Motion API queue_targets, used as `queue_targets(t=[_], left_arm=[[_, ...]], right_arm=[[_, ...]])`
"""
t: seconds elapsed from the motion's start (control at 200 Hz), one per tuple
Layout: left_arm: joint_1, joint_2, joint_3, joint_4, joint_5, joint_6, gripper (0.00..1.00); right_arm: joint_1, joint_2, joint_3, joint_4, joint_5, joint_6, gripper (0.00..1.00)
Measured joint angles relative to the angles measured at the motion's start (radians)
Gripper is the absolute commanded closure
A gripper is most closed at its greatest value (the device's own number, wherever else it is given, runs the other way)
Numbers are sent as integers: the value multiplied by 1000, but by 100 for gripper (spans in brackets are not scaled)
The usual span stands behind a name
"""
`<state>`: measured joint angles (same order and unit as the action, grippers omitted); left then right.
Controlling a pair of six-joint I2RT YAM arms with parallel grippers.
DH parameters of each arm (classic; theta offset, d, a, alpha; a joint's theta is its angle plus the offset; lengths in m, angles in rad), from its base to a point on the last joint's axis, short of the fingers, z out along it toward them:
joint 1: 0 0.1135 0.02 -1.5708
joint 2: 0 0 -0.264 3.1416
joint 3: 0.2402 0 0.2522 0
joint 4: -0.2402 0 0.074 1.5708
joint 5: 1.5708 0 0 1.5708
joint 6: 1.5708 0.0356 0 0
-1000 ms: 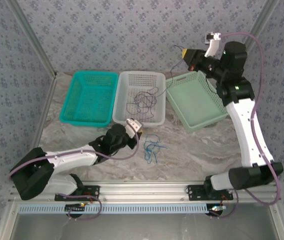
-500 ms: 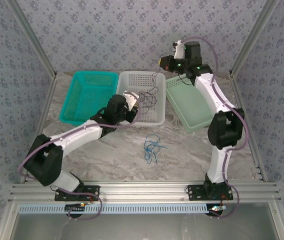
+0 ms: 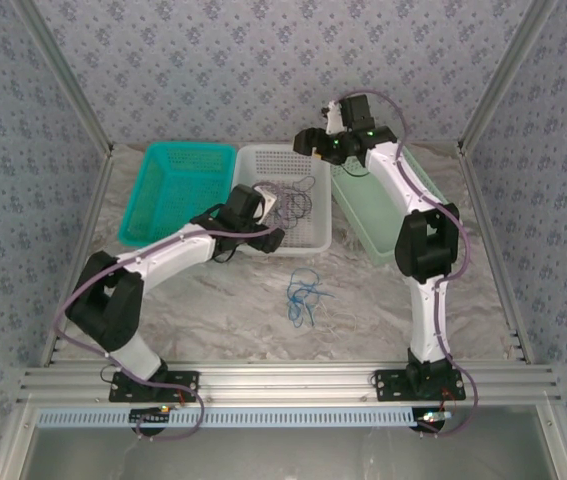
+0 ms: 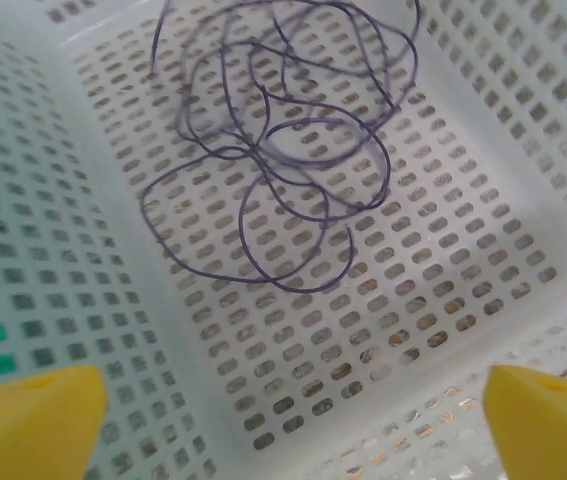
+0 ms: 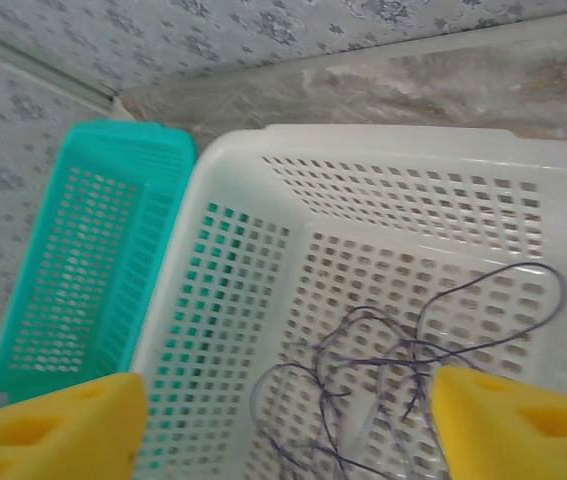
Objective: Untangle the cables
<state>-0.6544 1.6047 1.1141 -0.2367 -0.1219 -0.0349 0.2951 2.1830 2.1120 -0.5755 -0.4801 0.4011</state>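
Observation:
A dark purple cable (image 4: 285, 165) lies in a loose tangle on the floor of the white basket (image 3: 315, 236); it also shows in the top view (image 3: 295, 199) and the right wrist view (image 5: 408, 352). A blue cable (image 3: 303, 292) lies looped on the table in front of that basket. My left gripper (image 3: 274, 222) hangs inside the basket's near part, open, with its yellow fingers (image 4: 33, 420) wide apart and nothing between them. My right gripper (image 3: 310, 141) is above the basket's far rim, open (image 5: 288, 430) and empty, looking down on the tangle.
A teal basket (image 3: 178, 195) stands left of the white one and a pale green basket (image 3: 388, 205) stands tilted on its right. The white basket's perforated walls (image 4: 43, 230) close in around my left gripper. Patterned walls enclose the marbled table (image 3: 363, 300).
Both grippers have opened. The purple cable that hung stretched from my right gripper now lies loose in the white basket. My left arm reached into the basket; my right arm swung left.

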Motion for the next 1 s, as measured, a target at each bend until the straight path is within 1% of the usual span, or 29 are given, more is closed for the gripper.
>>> queue_targets(t=[0.105, 0.18, 0.25, 0.31, 0.38, 0.435, 0.58, 0.66, 0.755, 0.83, 0.889, 0.999], left_arm=[[-17, -72, -1, -5, -42, -4, 1], [-34, -116, -1, -5, -74, -8, 1], [-53, -153, -4, 0, -105, -8, 1], [-72, -187, -25, 18, -127, -11, 1], [-86, -239, -78, 55, -132, -20, 1], [-92, -294, -142, 98, -120, -31, 1], [-92, -433, -317, 202, -40, -74, 1], [-92, -475, -383, 232, -4, -108, 1], [-92, -489, -428, 242, 27, -149, 0], [-92, -489, -454, 253, 50, -178, 1], [-92, -489, -471, 265, 64, -198, 1], [-92, -486, -484, 293, 84, -236, 1]], right_arm=[[-1, -12, 0, -35, 18, -15, 11], [-3, -38, -2, -61, 24, -29, 12], [-5, -95, -29, -73, 25, -49, 15], [-5, -177, -95, -73, 22, -71, 17], [-4, -304, -211, -69, 17, -111, 19], [3, -427, -336, -51, 20, -159, 22], [34, -748, -706, -48, 47, -263, 39], [44, -881, -900, -62, 70, -283, 41], [62, -983, -1096, -93, 118, -278, 41], [104, -1046, -1226, -103, 170, -254, 40], [147, -1089, -1298, -107, 209, -229, 40], [218, -1136, -1373, -93, 268, -164, 40]])
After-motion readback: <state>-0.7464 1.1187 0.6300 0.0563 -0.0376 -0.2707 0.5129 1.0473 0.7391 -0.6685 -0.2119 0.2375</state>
